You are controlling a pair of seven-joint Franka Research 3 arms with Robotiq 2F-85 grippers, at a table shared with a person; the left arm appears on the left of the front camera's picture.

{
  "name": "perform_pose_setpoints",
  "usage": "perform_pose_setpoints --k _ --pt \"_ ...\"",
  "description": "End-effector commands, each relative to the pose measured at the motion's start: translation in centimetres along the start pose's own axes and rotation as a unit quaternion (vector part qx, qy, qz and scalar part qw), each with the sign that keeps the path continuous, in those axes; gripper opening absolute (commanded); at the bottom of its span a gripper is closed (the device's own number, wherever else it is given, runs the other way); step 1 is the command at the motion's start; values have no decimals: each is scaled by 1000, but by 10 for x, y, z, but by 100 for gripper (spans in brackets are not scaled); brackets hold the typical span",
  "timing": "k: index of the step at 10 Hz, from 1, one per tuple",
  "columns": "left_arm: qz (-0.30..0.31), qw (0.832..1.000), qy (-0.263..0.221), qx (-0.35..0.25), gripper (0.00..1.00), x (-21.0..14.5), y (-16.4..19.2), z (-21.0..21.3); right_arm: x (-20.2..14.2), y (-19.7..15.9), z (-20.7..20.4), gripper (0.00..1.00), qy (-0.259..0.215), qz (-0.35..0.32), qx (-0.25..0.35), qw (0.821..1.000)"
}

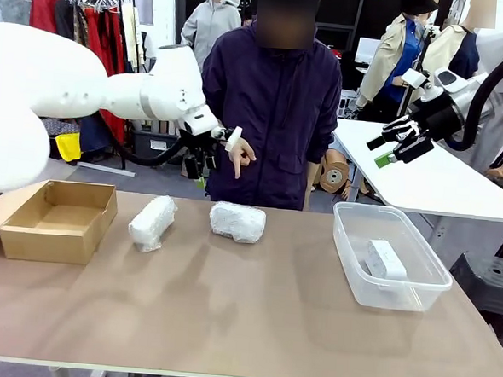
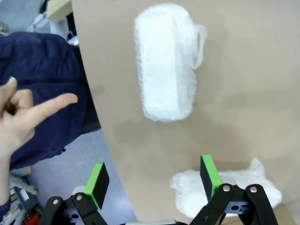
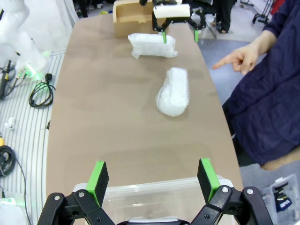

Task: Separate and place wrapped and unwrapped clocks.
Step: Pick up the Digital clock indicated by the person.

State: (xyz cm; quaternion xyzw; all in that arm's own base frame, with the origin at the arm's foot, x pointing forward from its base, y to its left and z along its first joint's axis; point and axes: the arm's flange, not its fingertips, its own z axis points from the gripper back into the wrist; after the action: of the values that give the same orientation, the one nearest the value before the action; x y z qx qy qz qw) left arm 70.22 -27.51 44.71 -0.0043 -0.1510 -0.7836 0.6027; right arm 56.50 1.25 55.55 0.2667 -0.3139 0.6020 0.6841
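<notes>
- Left gripper (image 2: 152, 177) spread wide, empty, above the left bundle (image 1: 152, 223), which its finger partly hides
- Right gripper (image 3: 152, 176) likewise spread, empty, over the clear tub (image 1: 352, 213)
- Middle bundle (image 1: 237, 222) on the table; bare clock (image 1: 385, 259) in the tub

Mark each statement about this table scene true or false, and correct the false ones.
1. The bare white clock lies inside the clear plastic bin. True.
2. Both bubble-wrapped bundles are in the cardboard box. False: the left bundle and the right bundle lie on the table, outside the cardboard box.
3. The left gripper is shut on a bundle. False: the left gripper is open and holds nothing.
4. The person's hand points with one finger. True.
5. The right gripper is open. True.
</notes>
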Motion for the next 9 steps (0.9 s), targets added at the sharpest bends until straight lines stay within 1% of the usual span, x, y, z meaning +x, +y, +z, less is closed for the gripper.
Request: perform_pose_setpoints --k 1,2,4,6,7,8,9 --pt "-5 1000 14 9 100 10 27 -7 1 1 0 100 0 3 1 1000" --pt "1 1000 3 -17 100 19 33 -14 1 1 0 100 0 3 1 1000" --pt "-5 999 19 -37 100 30 45 -29 1 1 0 100 0 3 1 1000" --pt "0 998 3 -67 100 36 50 -39 1 1 0 100 0 3 1 1000" --pt "4 997 -7 -73 100 41 52 -45 1 1 0 100 0 3 1 1000" --pt "-4 998 -21 -66 100 44 53 -50 1 1 0 100 0 3 1 1000" --pt "-10 998 -3 -63 100 32 16 -49 1 1 0 100 0 3 1 1000"
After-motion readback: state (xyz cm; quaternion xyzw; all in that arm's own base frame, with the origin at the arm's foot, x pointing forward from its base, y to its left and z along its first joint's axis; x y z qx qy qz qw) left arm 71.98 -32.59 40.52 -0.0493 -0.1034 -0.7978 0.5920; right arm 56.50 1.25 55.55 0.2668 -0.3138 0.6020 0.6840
